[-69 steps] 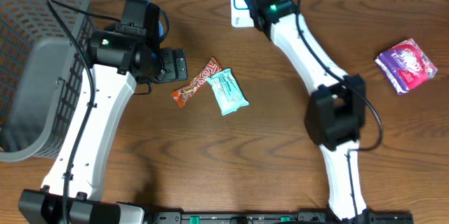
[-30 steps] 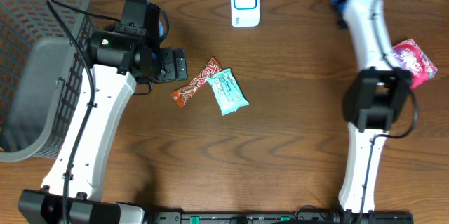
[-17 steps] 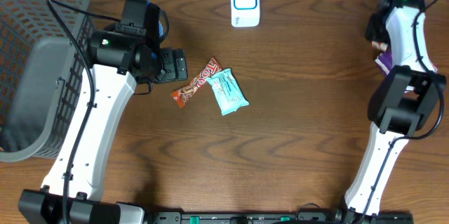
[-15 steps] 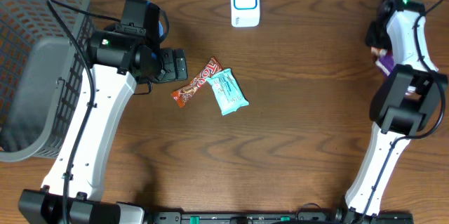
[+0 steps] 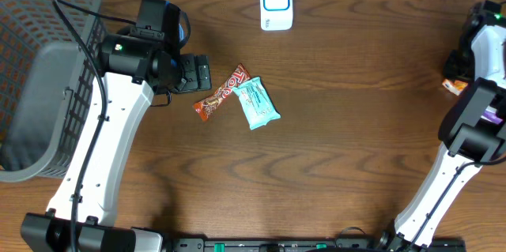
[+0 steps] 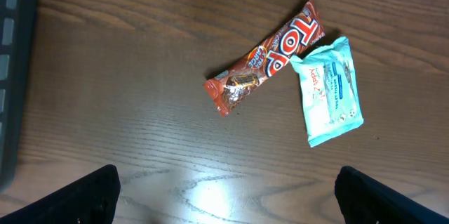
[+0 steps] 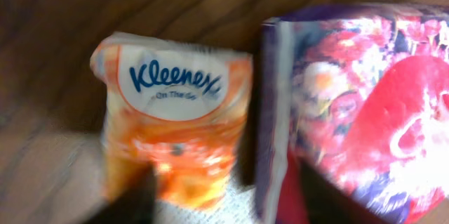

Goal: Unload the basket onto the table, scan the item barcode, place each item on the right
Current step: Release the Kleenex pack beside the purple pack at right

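Wooden table (image 5: 332, 165) is carrying the orange Kleenex pack (image 7: 175, 133) at its far right edge, beside a purple packet (image 7: 351, 112); the right hand (image 7: 231, 196) is hovering over it, parted and empty. The left hand (image 6: 231, 199) is hanging wide open, holding nothing.

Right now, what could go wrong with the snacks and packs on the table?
The Kleenex pack lies right beside the purple-and-red packet, so the right gripper, open above them, might bump or catch both. The teal packet touches the Top bar, so the left gripper, open above, could drag both together.
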`<state>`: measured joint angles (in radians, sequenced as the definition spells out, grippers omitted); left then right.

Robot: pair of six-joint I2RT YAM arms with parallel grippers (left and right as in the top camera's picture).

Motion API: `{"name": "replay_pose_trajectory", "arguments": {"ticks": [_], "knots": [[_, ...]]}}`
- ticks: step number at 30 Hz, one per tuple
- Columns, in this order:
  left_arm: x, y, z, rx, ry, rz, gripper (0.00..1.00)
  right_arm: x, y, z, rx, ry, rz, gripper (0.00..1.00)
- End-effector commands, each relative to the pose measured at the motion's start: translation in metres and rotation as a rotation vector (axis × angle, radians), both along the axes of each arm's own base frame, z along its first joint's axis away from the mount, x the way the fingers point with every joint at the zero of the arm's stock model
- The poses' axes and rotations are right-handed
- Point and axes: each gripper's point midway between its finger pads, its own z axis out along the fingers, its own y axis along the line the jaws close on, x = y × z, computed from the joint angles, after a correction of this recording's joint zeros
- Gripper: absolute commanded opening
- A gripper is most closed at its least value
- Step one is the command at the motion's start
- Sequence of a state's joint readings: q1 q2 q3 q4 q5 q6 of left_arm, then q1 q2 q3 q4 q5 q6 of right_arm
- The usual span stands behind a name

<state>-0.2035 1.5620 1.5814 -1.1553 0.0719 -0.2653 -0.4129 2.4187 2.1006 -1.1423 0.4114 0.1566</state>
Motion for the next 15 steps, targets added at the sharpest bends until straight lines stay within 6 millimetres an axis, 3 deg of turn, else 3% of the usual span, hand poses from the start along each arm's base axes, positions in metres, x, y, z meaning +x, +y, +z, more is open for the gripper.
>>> {"name": "replay_pose_trajectory", "arguments": {"ticks": [1,5,8,11,13,15], "knots": [[-0.001,0.003,-0.003,0.009,0.010,0.012,0.98,0.026,0.017,0.065,-0.010,-0.172,0.037,0.99],[-0.001,0.003,-0.003,0.009,0.010,0.012,0.98,0.055,0.062,0.107,0.135,-0.361,0.127,0.99],[-0.001,0.003,-0.003,0.009,0.010,0.012,0.98,0.075,0.135,0.147,0.416,-0.535,0.267,0.99],[-0.001,0.003,-0.003,0.009,0.010,0.012,0.98,0.076,0.211,0.185,0.710,-0.638,0.457,0.99],[-0.001,0.003,-0.003,0.009,0.010,0.012,0.98,0.071,0.255,0.197,0.860,-0.648,0.581,0.99],[-0.001,0.003,-0.003,0.009,0.010,0.012,0.98,0.063,0.293,0.194,0.943,-0.609,0.676,0.99]]}}
